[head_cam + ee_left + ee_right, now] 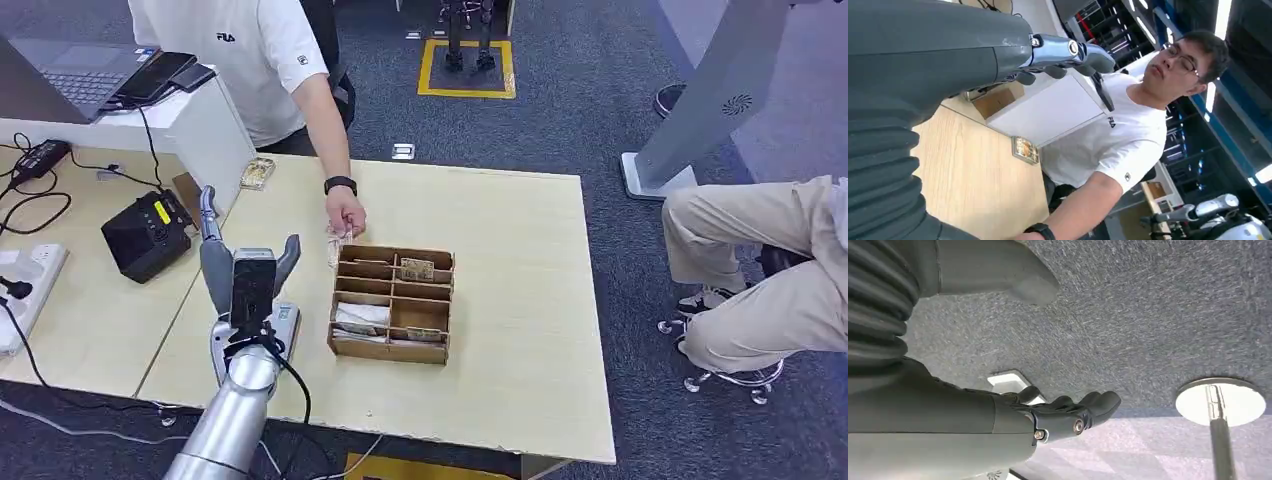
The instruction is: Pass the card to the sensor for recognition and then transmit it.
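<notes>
Left robot hand (245,285) empty, fingers spread, slotted cardboard organizer (392,303), perhaps cards

Person's hand (346,214) covers whatever it touches beside the wooden organizer (391,303), so you can't tell a card there | prints on items in its compartments too small for you to read | seated person (770,270) cut by frame edge | laptop (75,72) cropped at corner | left robot hand (245,280) fingers partly hidden behind its palm.
</notes>
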{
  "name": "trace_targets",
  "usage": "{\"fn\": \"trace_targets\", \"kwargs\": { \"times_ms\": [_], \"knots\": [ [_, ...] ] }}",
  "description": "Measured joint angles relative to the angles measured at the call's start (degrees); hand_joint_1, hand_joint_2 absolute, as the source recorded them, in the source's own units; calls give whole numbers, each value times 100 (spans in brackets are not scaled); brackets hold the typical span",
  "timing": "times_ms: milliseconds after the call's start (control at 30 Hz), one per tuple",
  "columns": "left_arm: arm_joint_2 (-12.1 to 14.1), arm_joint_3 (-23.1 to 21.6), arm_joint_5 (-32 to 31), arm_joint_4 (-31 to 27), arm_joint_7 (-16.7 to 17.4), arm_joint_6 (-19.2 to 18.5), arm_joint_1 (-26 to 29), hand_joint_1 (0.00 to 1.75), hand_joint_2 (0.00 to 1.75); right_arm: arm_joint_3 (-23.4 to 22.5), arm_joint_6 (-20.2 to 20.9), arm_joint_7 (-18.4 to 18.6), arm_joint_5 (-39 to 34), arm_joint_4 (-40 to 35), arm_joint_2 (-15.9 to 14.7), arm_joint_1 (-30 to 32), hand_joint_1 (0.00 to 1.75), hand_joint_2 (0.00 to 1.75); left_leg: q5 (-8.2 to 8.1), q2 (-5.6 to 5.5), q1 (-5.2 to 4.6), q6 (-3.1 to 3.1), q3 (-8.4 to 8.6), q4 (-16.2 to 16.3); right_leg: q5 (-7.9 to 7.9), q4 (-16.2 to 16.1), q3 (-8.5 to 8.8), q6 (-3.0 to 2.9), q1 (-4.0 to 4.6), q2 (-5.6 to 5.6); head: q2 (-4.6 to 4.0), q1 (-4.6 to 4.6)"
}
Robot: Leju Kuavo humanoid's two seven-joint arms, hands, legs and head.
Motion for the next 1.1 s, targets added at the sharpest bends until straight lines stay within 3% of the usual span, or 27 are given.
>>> {"fn": "trace_targets", "kwargs": {
  "times_ms": [333,500,900,1100],
  "knots": [
    [-105,-162,238,-989,-494,13,836,0,175,0,0,35,-238,0,0,2,0,175,-1,0,0,1,-1,0,0,0,-1,0,0,0,0,0],
    [-85,-461,343,-1439,-968,-29,1246,0,175,0,0,-72,-330,0,0,4,0,175,-2,0,0,2,-2,0,-1,-1,-2,0,0,0,0,2],
    [378,-1436,405,-2171,-1379,-1061,1633,0,175,0,0,-278,-216,15,0,4,0,175,-2,1,0,1,-3,-1,-1,-1,-2,-1,0,0,0,0],
    [533,-1747,205,-2226,-1390,-1312,1627,0,175,0,0,-306,-194,42,-2,4,0,175,-2,1,0,1,-2,0,-1,-1,-3,-1,0,0,0,0]
  ]
}}
